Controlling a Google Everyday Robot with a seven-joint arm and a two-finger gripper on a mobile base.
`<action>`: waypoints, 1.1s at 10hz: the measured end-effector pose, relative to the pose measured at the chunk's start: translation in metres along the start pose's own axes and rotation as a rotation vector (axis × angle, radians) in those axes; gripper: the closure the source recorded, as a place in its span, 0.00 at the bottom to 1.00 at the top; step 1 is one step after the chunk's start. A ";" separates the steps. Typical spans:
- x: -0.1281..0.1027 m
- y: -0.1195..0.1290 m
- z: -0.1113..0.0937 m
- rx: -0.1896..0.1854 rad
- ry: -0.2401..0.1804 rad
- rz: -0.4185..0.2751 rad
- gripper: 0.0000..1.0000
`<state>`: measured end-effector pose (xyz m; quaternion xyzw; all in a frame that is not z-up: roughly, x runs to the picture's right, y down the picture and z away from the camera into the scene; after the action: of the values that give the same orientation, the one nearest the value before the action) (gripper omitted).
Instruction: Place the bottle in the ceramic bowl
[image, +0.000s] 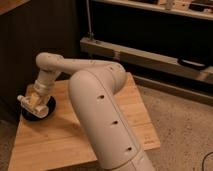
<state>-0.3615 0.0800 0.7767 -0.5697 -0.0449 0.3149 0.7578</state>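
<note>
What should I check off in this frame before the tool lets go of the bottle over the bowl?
1. Tool over the bowl: ok, it hangs above the bowl's left part.
2. Bottle at the tool: ok, a cream bottle shows there, lying crosswise.
3. Grip on the bottle: cannot tell.
4. Bottle clear of the bowl's rim: cannot tell, the tool hides the gap.
5. Bowl fully on the table: ok, it sits near the left edge, not overhanging.
6. Arm clear of the bowl: ok, the big link is to the bowl's right, apart from it.
</note>
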 end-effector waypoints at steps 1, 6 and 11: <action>0.000 -0.002 0.000 -0.024 0.005 -0.006 0.91; 0.002 -0.010 0.002 -0.009 0.022 0.021 0.49; 0.006 -0.022 0.005 -0.011 0.035 0.088 0.20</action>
<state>-0.3496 0.0844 0.7962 -0.5805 -0.0083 0.3377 0.7409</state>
